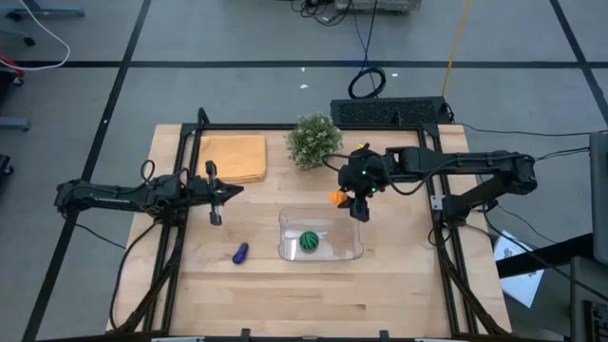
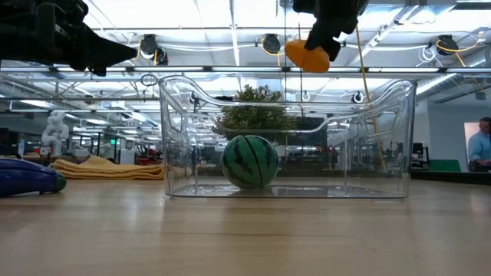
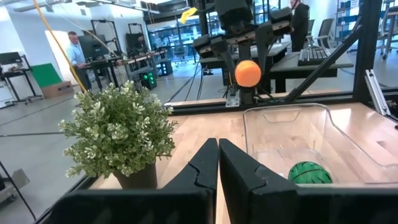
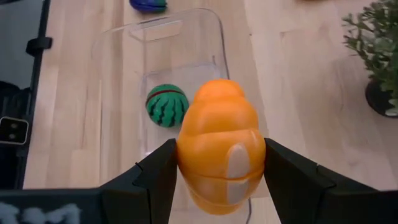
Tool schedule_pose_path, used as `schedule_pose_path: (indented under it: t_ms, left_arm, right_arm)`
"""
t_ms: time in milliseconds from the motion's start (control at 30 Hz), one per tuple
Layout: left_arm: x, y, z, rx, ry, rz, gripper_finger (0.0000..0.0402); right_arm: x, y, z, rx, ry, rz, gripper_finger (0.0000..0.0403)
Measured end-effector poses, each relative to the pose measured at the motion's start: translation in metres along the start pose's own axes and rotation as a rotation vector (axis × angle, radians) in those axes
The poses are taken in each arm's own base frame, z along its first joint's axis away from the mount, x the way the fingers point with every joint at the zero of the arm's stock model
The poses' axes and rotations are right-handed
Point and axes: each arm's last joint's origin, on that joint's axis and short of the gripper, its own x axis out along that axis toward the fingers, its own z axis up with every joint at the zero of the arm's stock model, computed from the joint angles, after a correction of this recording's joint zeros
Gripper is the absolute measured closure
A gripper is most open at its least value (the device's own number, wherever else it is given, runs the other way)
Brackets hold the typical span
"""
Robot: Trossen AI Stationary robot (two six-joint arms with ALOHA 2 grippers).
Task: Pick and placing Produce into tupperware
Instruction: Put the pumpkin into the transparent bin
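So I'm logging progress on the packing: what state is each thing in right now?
Clear rectangular plastic container: open, upright on the table.
Round green striped ball: inside the container.
Small orange piece: held above the container's rim.
Small purple piece: lying on the table, outside.
Right gripper: shut on the orange piece.
Left gripper: shut, empty.

Low view crops the purple piece (image 2: 29, 175) at the frame edge.

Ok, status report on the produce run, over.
Right gripper shut on orange piece, raised by the tupperware back rim. Left gripper shut, empty, waiting. Green ball inside; purple piece outside. Nothing blocking.
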Motion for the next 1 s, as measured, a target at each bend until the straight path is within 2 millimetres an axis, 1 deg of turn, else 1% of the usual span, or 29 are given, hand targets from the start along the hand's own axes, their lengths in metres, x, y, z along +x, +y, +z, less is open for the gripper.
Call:
schedule_pose_path:
  t_ms: [133, 233, 400, 467, 733, 900, 1000]
  left_arm:
    - [0.000, 0.000, 0.000, 0.000, 0.004, -0.001, 0.0382]
    - [0.000, 0.000, 0.000, 0.001, 0.004, -0.001, 0.0382]
    - [0.000, 0.000, 0.000, 0.001, 0.004, -0.001, 0.0382]
    - [0.000, 0.000, -0.001, 0.002, 0.013, -0.002, 0.0382]
    - [0.000, 0.000, -0.002, -0.009, 0.025, -0.004, 0.0382]
    - [0.000, 0.000, -0.003, -0.016, 0.026, -0.004, 0.0382]
    - [0.000, 0.000, -0.003, -0.018, 0.028, -0.005, 0.0382]
  right_arm:
    - [0.000, -0.002, -0.003, 0.005, 0.035, -0.008, 0.0204]
    - [0.008, -0.003, -0.002, 0.004, 0.053, -0.004, 0.0204]
    - [0.038, 0.000, -0.004, 0.003, 0.147, 0.023, 0.0204]
    - [0.046, 0.001, -0.003, -0.003, 0.196, 0.019, 0.0204]
    - [0.063, 0.019, 0.015, -0.114, 0.227, 0.045, 0.0204]
    - [0.077, 0.027, 0.011, -0.161, 0.270, 0.053, 0.0204]
    - [0.082, 0.028, 0.009, -0.177, 0.290, 0.016, 0.0204]
